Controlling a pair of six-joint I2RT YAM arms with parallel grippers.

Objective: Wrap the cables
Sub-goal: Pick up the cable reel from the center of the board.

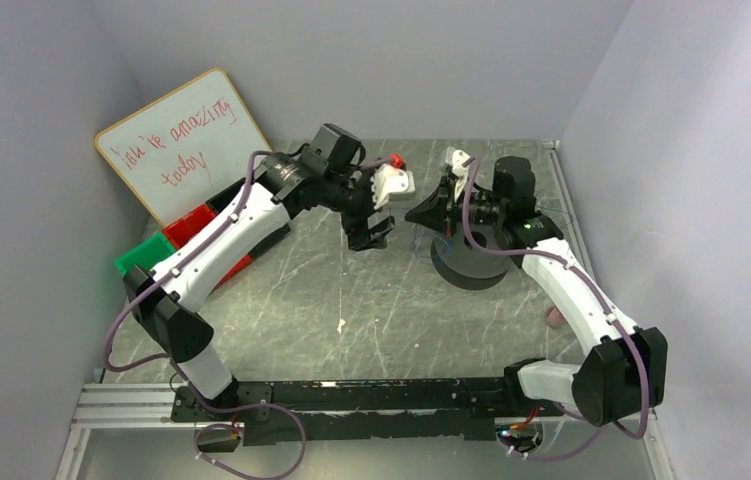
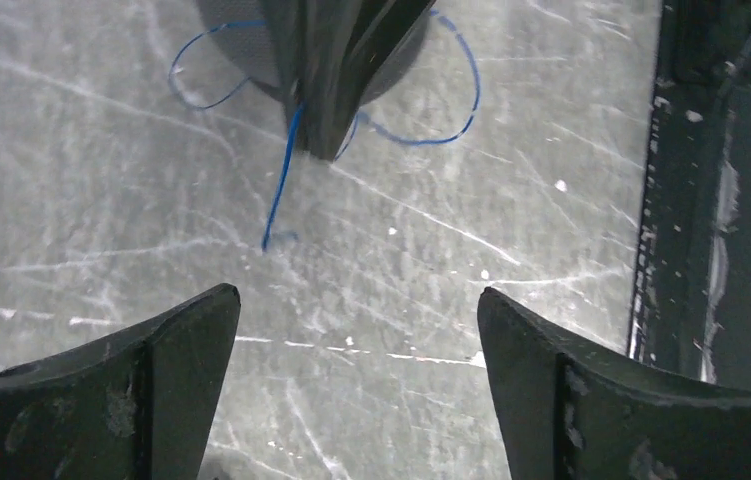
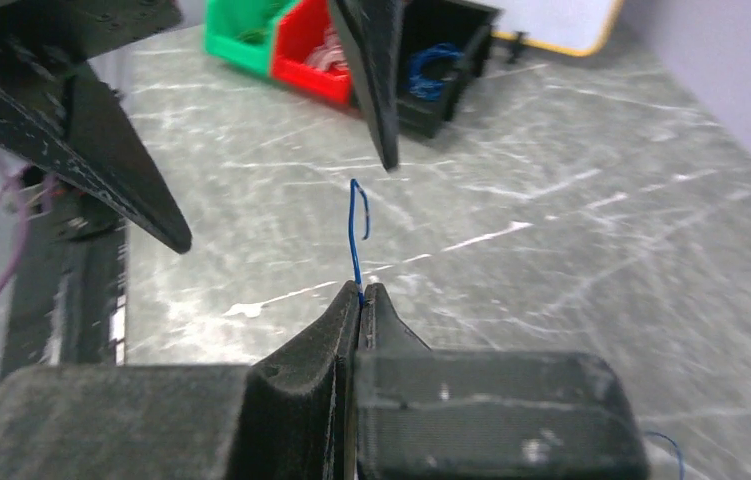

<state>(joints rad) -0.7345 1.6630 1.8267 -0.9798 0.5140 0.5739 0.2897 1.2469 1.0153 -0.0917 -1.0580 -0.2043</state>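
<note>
The cable is a very thin blue wire (image 2: 278,190). My right gripper (image 3: 361,290) is shut on it, and a short hooked end (image 3: 356,215) sticks out past the tips. In the left wrist view the right gripper (image 2: 323,150) points nearly level, high over the table, with the strand ending in mid-air and loose loops (image 2: 431,135) spreading either side. My left gripper (image 2: 359,300) is open and empty, facing the right gripper a short way off, with nothing between its jaws. In the top view the left gripper (image 1: 369,235) and the right gripper (image 1: 423,213) sit close together at table centre.
A dark round disc (image 1: 471,265) lies under the right wrist. Green (image 3: 241,35), red (image 3: 301,50) and black (image 3: 451,55) bins stand at the far left, the black one holding blue wire coils. A whiteboard (image 1: 181,140) leans at the back left. A black rail (image 1: 371,395) runs along the near edge.
</note>
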